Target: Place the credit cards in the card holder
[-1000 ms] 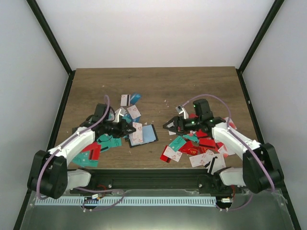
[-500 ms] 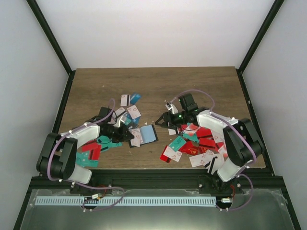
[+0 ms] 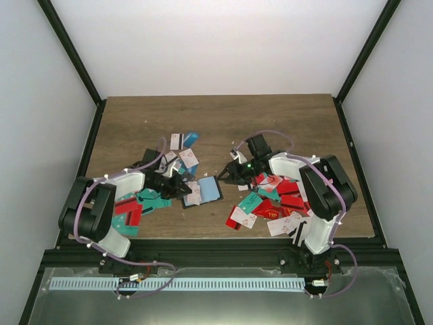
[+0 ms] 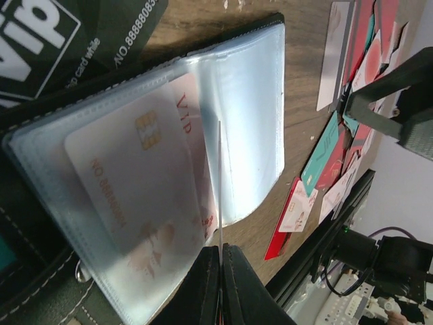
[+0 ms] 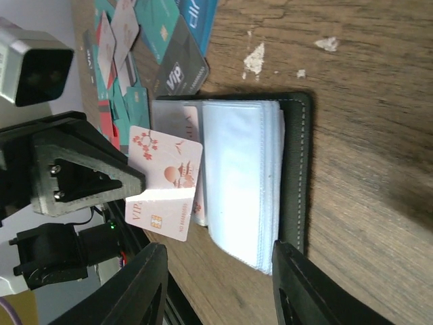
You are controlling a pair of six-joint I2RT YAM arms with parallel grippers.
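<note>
Card holder: open flat on the table, mid-table between the two arms, black cover down, sleeves up.
Holder look: black stitched cover with a stack of clear, pale-blue sleeves. One white chip card already sits in a sleeve.
Left gripper: clamped on a white card with pink blossom print. It pinches one end; the card stands on edge with its free end at the sleeves.
Why that grip: my read is that holding the tail end leaves the leading edge free to slide in. The on-edge angle lines the card up with the gap between sleeves.
Right gripper: fingers apart, nothing held. It sits low at the holder's side opposite the left arm, with the fingers to either side of the sleeve stack's end. Cannot tell if it touches the holder.
Why there: likely to pin or spread the sleeves so the holder doesn't skate when the card is pushed.
Credit cards: loose piles either side, teal/red on the left, mostly red/white on the right. A black VIP card lies just beside the holder.
Progress: early, most cards not yet in.
</note>
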